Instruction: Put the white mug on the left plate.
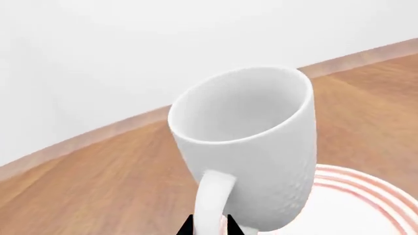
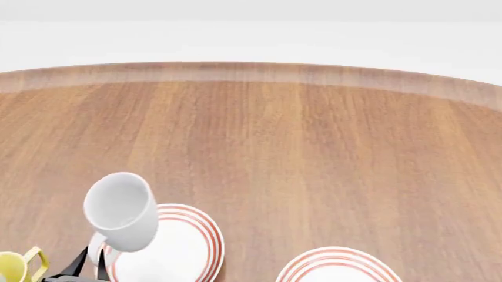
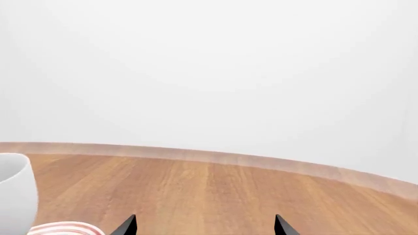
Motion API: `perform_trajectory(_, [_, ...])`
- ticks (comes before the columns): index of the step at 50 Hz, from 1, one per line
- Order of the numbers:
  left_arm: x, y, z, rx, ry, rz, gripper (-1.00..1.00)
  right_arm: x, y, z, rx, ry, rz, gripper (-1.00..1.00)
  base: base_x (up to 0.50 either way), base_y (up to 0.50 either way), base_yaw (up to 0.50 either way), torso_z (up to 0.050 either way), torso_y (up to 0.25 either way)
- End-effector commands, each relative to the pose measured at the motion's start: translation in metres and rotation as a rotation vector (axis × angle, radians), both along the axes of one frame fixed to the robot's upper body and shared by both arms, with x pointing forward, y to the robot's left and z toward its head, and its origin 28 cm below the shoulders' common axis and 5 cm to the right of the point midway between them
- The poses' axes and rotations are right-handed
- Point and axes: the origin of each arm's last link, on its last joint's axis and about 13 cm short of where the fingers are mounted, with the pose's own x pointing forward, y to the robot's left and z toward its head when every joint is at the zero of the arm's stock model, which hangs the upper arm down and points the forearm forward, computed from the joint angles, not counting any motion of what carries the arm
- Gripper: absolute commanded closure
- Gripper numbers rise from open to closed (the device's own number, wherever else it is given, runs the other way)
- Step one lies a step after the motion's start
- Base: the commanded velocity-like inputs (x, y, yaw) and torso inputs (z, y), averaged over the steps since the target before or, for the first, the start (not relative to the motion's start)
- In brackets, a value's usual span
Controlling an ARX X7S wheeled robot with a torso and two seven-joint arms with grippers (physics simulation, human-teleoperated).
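The white mug (image 2: pixel 121 218) is tilted, its mouth facing up and back toward me, held over the left edge of the left plate (image 2: pixel 184 249). My left gripper (image 2: pixel 88 263) is shut on the mug's loop handle (image 1: pixel 212 203), black fingertips either side of it. In the left wrist view the mug (image 1: pixel 251 147) fills the middle, with the red-ringed plate (image 1: pixel 365 200) just beyond and below it; I cannot tell whether they touch. My right gripper (image 3: pixel 204 226) is open and empty above bare table, with the mug's side (image 3: pixel 14 193) and the plate rim (image 3: pixel 62 228) at one edge of its view.
A second red-ringed plate (image 2: pixel 337 267) lies at the front right. A small white mug with yellow inside and handle (image 2: pixel 17 267) stands at the front left, close to my left gripper. The wooden table (image 2: pixel 314 147) runs back to a curved far edge.
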Motion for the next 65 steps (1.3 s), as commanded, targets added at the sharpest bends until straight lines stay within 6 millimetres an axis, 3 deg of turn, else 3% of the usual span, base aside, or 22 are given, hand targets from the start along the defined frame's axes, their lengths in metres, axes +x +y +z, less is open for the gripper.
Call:
perform_trajectory(1, [0.007,0.004,0.000,0.029,0.018,-0.038,1.00,0.001,0.000,0.000,0.001,0.000,0.001,-1.00,0.00,0.00,0.00,0.000,0.000])
perform_trajectory(16, [0.014,0.010,-0.003,0.068,0.062,-0.106,1.00,0.000,0.001,-0.001,0.000,0.003,0.002,-1.00,0.00,0.00,0.00,0.000,0.000])
perform_trajectory(46, [0.024,0.005,-0.003,-0.122,0.110,-0.174,1.00,0.001,0.001,-0.001,-0.001,0.008,0.002,-1.00,0.00,0.00,0.00,0.000,0.000])
perform_trajectory(65, [0.029,0.007,-0.008,-0.053,0.096,-0.120,1.00,0.000,0.001,0.000,-0.002,0.006,0.003,-1.00,0.00,0.00,0.00,0.000,0.001])
